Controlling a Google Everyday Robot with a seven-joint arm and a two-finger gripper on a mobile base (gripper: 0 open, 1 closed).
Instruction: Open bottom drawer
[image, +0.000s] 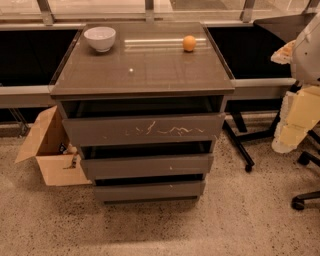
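A grey-brown cabinet (142, 70) stands in the middle of the view with three handleless drawers stacked below its glossy top. The bottom drawer (149, 190) is the slimmest, with a plain flat front just above the floor and a thin dark gap over its upper edge. Above it are the mid-sized front (147, 165) and the tallest front with white scratches (145, 130). My arm (297, 115) comes in at the right edge, white and cream coloured. My gripper (283, 52) is up beside the cabinet's top right corner, well away from the bottom drawer and touching nothing.
A white bowl (100, 38) and an orange (189, 43) sit on the cabinet top. An open cardboard box (47, 150) stands on the floor to the left. Black chair legs with castors (240, 145) and another chair base (305, 200) are to the right.
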